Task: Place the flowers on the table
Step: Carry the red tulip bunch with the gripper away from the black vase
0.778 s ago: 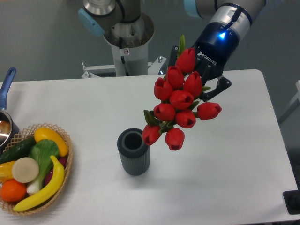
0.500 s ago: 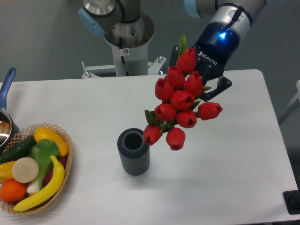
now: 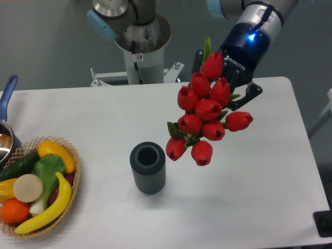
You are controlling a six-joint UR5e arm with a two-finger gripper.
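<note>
Far out to the left of the fingers, at the table's edge, sits the woven basket of fruit (image 3: 39, 187), and nearer, below and left of the fingers, the dark ribbed vase (image 3: 148, 168) stands upright and empty on the table (image 3: 249, 197). Just right of the vase's mouth and above it hang the flowers (image 3: 207, 122), clear of the tabletop and not touching the vase. Their long axis runs on a slant: the red heads point up, toward the camera, while the stems run down beneath them. The blooms hide most of the stems and the place where they are held, so the grip itself cannot be seen; one dark finger (image 3: 248, 96) shows beside the bunch, and since the bunch hangs in the air from there, I judge the jaws are closed on the stems. The flowers lie over the fingers, so laying them down calls for lowering over the bare white surface to the right of the vase, stems leading.
</note>
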